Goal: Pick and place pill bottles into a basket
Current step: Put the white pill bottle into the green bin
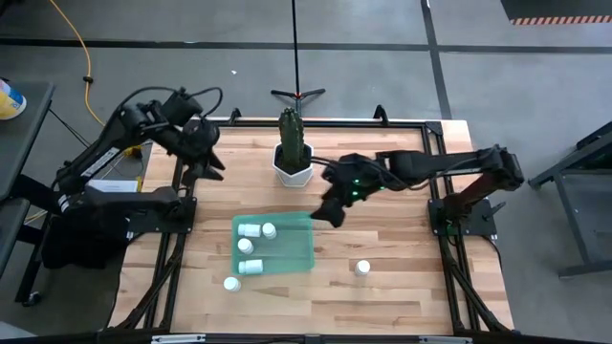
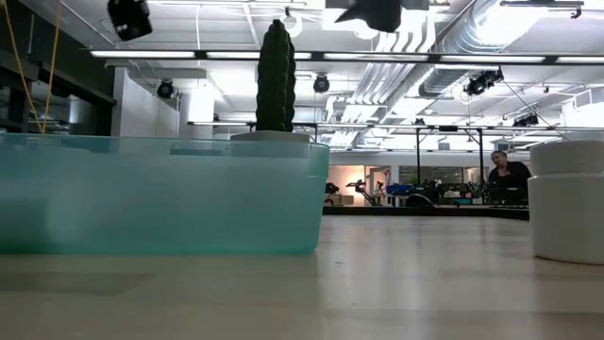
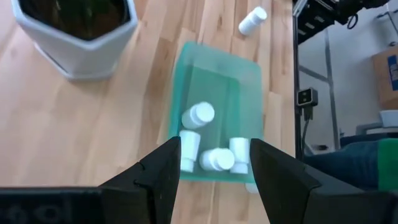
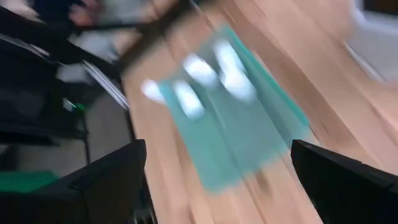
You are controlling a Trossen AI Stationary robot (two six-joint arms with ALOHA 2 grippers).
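The wooden table [image 1: 382,287] carries the teal basket [image 1: 296,250], which lies just below and beside the right gripper [image 1: 329,208], whose fingers are spread as wide as they go with nothing between them, probably because it is between bottles. Four pill bottles [image 1: 251,229] lie in the basket's far half from that gripper, while one bottle [image 1: 362,268] stands on the wood near it on the other side and another bottle [image 1: 230,284] sits just outside the basket's far corner, so both likely wait for pickup. The left gripper [image 1: 205,158] hangs well apart from the basket, half open and empty, seemingly parked out of the way.
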